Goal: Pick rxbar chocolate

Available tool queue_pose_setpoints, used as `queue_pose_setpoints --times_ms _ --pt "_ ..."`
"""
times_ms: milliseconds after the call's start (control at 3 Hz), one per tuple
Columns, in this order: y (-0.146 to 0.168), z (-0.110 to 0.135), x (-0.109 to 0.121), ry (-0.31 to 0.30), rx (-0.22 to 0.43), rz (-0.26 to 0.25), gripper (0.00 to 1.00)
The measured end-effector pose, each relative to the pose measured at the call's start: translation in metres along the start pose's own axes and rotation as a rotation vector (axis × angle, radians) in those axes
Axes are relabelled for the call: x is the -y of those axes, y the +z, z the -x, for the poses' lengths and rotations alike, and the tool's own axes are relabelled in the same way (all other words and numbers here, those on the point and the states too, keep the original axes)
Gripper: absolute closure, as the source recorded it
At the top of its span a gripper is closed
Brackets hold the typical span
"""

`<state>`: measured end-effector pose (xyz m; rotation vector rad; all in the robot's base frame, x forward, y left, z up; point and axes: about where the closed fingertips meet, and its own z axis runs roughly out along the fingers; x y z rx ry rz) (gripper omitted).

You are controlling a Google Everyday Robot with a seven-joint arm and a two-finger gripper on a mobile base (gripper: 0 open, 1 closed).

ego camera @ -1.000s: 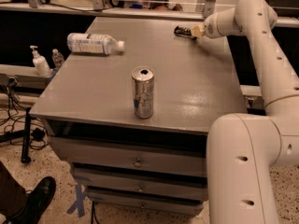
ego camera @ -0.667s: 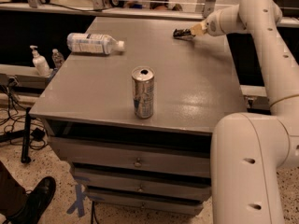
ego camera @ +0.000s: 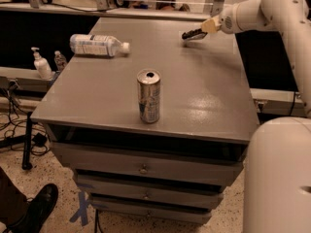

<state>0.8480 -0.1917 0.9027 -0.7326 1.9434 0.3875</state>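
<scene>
The rxbar chocolate (ego camera: 194,34) is a small flat dark bar at the far right of the grey table (ego camera: 194,91). My gripper (ego camera: 209,26) reaches in from the right, and its tan fingers (ego camera: 212,24) are closed on the bar's right end. The bar sticks out to the left, slightly tilted, just above the tabletop with a small shadow beneath it.
A silver-blue drink can (ego camera: 148,96) stands upright near the table's front middle. A clear plastic bottle (ego camera: 98,45) lies on its side at the far left. Drawers (ego camera: 143,166) sit below the tabletop. Soap bottles (ego camera: 41,64) stand on a ledge at left. A shoe (ego camera: 39,208) is at lower left.
My gripper and forearm have shifted a little to the right and up, and the bar has moved with them, its free end now tilted off the table.
</scene>
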Motion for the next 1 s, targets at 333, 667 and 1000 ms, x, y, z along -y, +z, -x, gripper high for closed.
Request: queue_pose_setpoints --times_ms 333,667,1000 --pt "-0.031 0.009 -0.028 -0.014 0.029 0.021 1.0" --pt "-0.068 0.02 -0.06 -0.038 0.08 0.028 1.0" --pt "-0.058 0.003 -0.076 -0.029 0.05 0.057 1.0"
